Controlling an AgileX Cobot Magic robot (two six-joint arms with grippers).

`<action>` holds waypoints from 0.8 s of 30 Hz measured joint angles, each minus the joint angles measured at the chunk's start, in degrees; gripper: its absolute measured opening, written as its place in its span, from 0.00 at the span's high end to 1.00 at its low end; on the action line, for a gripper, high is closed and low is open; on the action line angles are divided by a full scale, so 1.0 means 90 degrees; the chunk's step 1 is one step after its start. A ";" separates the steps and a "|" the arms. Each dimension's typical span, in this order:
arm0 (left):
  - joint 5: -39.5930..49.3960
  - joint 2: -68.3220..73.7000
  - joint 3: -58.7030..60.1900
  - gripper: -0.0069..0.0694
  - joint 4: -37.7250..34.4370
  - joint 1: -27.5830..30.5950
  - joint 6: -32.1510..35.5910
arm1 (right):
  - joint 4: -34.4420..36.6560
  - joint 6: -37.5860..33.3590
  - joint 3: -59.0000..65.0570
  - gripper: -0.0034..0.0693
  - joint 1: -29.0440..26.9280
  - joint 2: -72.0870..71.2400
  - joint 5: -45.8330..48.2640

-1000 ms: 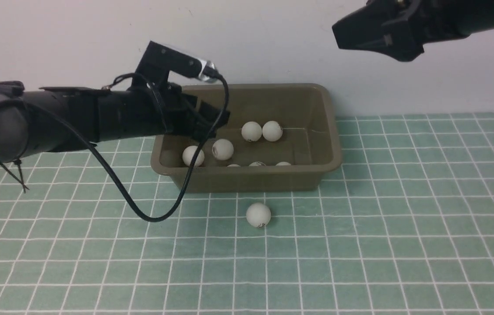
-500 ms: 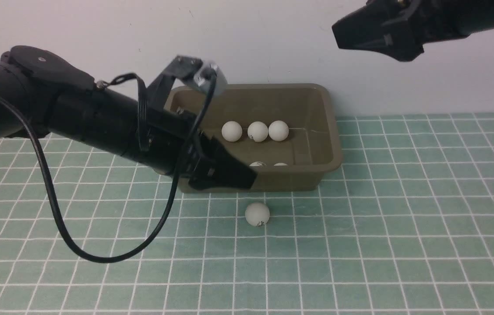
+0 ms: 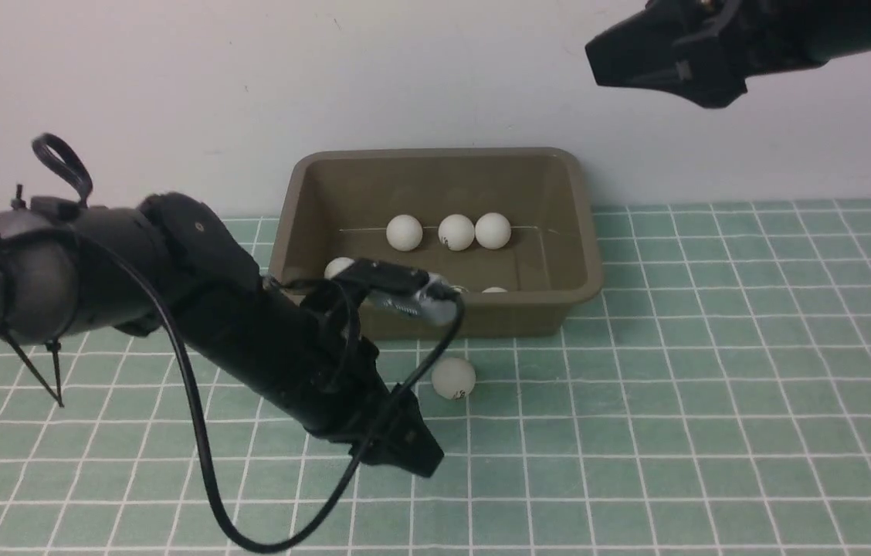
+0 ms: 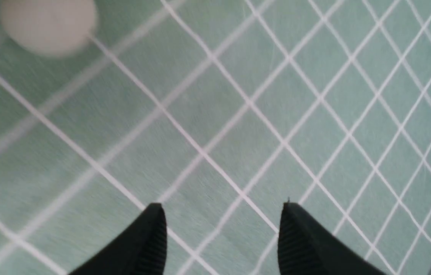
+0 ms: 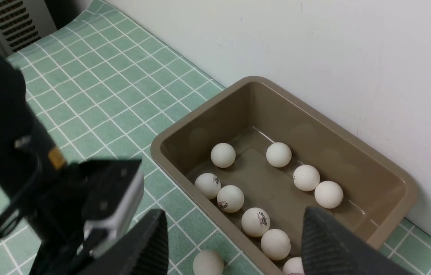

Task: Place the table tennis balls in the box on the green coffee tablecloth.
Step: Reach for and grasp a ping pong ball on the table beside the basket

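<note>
One table tennis ball lies loose on the green coffee tablecloth, just in front of the olive-brown box. Several balls rest inside the box. My left gripper hangs low over the cloth, nearer to me than the loose ball and left of it. In the left wrist view the left gripper is open with bare cloth between its fingers, and the ball is a blur off to one side. My right gripper is open and empty, high above the box's right end.
The box stands against the white wall. The left arm's black cable loops down to the cloth in front of that arm. In the right wrist view the left arm's wrist camera sits beside the box's near corner.
My left arm has swung out from over the box and down to the cloth in front of it. Balls in the box have rolled toward the far wall. The right arm has not moved.
</note>
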 joint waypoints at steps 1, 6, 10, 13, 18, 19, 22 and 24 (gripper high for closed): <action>-0.0036 0.0000 0.0079 0.43 0.0000 -0.0044 -0.0041 | -0.0006 0.0000 0.0000 0.36 0.0000 0.0000 0.0000; -0.0171 -0.0008 0.0684 0.43 -0.0013 -0.0127 -0.0380 | -0.0020 0.0000 0.0000 0.36 0.0000 0.0000 0.0000; -0.0768 -0.0114 0.0914 0.43 -0.0046 -0.0132 -0.0467 | -0.0022 0.0000 0.0000 0.36 0.0000 0.0000 0.0000; -0.1429 -0.0115 0.0938 0.43 -0.0176 -0.0132 -0.0467 | -0.0022 0.0000 0.0000 0.36 0.0000 0.0000 0.0000; -0.2820 -0.0109 0.0936 0.43 -0.1117 -0.0203 0.0169 | -0.0022 0.0000 0.0000 0.36 0.0000 0.0000 -0.0028; -0.3005 -0.0109 0.0936 0.43 -0.1392 -0.0246 0.0457 | -0.0022 0.0000 0.0000 0.36 0.0000 0.0000 -0.0078; -0.3284 -0.0109 0.0936 0.43 -0.1944 -0.0342 0.0990 | -0.0022 0.0000 0.0000 0.36 0.0000 0.0000 -0.0151; -0.3467 -0.0109 0.0936 0.43 -0.2518 -0.0423 0.1544 | -0.0022 0.0000 0.0000 0.36 0.0000 0.0000 -0.0172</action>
